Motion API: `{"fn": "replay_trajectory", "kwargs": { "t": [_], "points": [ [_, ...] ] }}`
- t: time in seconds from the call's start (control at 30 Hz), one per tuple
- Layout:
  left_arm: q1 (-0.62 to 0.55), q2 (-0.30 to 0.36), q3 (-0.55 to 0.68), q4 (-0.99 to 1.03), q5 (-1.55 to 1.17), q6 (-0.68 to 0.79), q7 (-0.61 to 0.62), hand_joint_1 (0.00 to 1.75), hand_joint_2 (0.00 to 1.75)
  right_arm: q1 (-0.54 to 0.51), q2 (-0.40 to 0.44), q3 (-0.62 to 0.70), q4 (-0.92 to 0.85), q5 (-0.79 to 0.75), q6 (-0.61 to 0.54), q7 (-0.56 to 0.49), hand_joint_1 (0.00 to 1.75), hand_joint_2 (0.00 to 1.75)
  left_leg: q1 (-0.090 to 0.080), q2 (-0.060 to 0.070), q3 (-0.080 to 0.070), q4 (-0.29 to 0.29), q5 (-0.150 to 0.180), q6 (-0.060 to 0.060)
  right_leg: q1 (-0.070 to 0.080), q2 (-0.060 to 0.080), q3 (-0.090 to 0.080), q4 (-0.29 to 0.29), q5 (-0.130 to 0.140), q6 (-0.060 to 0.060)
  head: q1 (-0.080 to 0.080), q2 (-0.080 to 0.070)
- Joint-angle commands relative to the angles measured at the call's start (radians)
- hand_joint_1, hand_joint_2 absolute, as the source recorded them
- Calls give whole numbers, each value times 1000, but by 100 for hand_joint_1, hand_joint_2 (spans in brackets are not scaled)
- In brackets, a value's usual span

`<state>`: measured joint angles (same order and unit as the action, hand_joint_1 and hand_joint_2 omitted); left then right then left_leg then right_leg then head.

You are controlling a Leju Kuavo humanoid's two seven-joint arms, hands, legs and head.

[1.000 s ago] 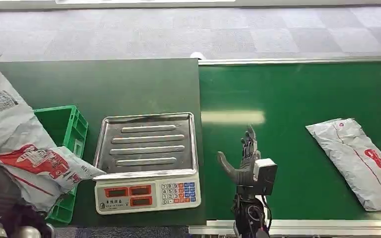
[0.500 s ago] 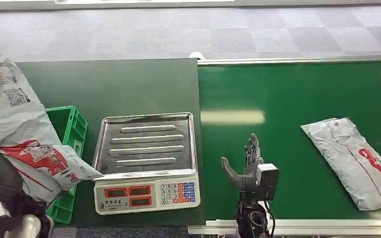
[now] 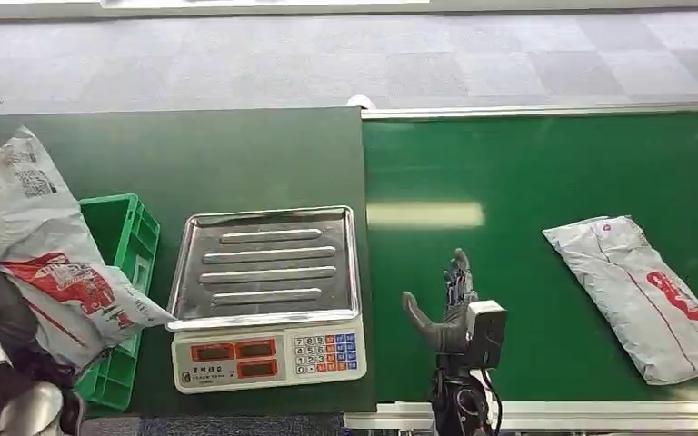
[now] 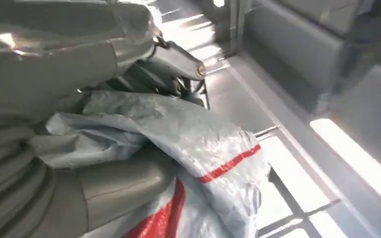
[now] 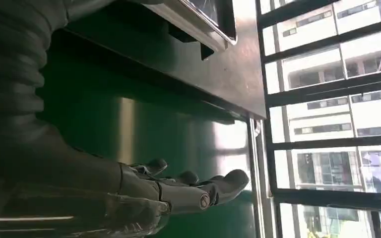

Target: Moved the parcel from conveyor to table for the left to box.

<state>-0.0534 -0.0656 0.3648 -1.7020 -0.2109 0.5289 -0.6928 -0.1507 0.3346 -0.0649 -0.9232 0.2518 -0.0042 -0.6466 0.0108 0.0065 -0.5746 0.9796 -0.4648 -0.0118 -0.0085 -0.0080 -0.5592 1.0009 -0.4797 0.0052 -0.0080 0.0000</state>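
Note:
My left hand (image 3: 4, 322) grips a grey parcel with red print (image 3: 32, 241) at the far left, raised over the green crate (image 3: 123, 241). In the left wrist view the same parcel (image 4: 188, 144) is bunched against my left hand (image 4: 54, 198). A second grey parcel with red print (image 3: 641, 291) lies flat on the green conveyor belt (image 3: 527, 173) at the right. My right hand (image 3: 445, 304) hovers open over the belt, left of that parcel and apart from it. The right wrist view shows my right hand (image 5: 178, 191) with its fingers stretched out and nothing in them.
A weighing scale (image 3: 268, 295) with a steel pan stands on the dark green table (image 3: 209, 154) between the crate and the belt. A metal rail (image 3: 545, 416) runs along the belt's near edge. Grey carpet (image 3: 327, 54) lies beyond.
The parcel on the belt has drifted left toward my right hand. My left hand has shifted the held parcel slightly right and lower. My right hand has barely moved.

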Motion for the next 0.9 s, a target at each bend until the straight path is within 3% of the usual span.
{"fn": "replay_trajectory", "kwargs": {
  "t": [0.03, 0.07, 0.1, 0.13, 0.17, 0.23, 0.27, 0.9],
  "points": [
    [-126, -25, 159, 211, -75, -55, -5, 138, 175, -27, -15, -33, 79, -2, 4, 0, 0, 175, 1, -3, 2, -2, 1, 0, 1, -2, 3, -3, 1, 0, 0, 0],
    [-130, -24, 150, 214, -83, -50, -5, 136, 175, -24, -14, -35, 72, -1, 4, 0, 0, 175, 1, -4, 2, -2, 1, 1, 1, -3, 3, -3, 0, 0, 0, 0],
    [-133, -21, 150, 219, -84, -46, -5, 108, 175, -22, -13, -36, 68, 0, 4, 0, 0, 175, 0, -4, 1, -1, 1, 1, 0, -3, 2, -2, 0, 0, 0, 0],
    [-134, -20, 151, 221, -85, -46, -5, 98, 175, -21, -12, -36, 68, 0, 4, 0, 0, 175, 1, -4, 2, -2, 1, 1, 1, -3, 3, -3, 0, 0, 0, 0],
    [-134, -17, 152, 221, -85, -46, -5, 63, 175, -21, -12, -36, 68, 1, 4, 0, 0, 175, 0, -2, 1, -1, 1, 1, 0, -1, 2, -1, 0, 0, 0, 0],
    [-130, -16, 156, 221, -83, -45, -4, 58, 175, -20, -12, -36, 67, 1, 4, 0, 0, 175, 0, -1, 1, -1, 0, 0, 0, -1, 1, -1, 0, 0, 0, 0],
    [-128, -17, 157, 219, -84, -44, -4, 2, 175, -19, -13, -37, 67, 2, 4, 0, 0, 175, 0, -1, 1, -1, 1, 1, 0, 0, 2, -2, 0, 0, 0, 0],
    [-124, -18, 154, 211, -65, -35, -5, 0, 175, -20, -12, -43, 78, 7, 6, 0, 0, 175, 0, -2, 1, -1, 0, 1, 0, -1, 2, -2, 0, 0, 0, 0]
  ]
}}
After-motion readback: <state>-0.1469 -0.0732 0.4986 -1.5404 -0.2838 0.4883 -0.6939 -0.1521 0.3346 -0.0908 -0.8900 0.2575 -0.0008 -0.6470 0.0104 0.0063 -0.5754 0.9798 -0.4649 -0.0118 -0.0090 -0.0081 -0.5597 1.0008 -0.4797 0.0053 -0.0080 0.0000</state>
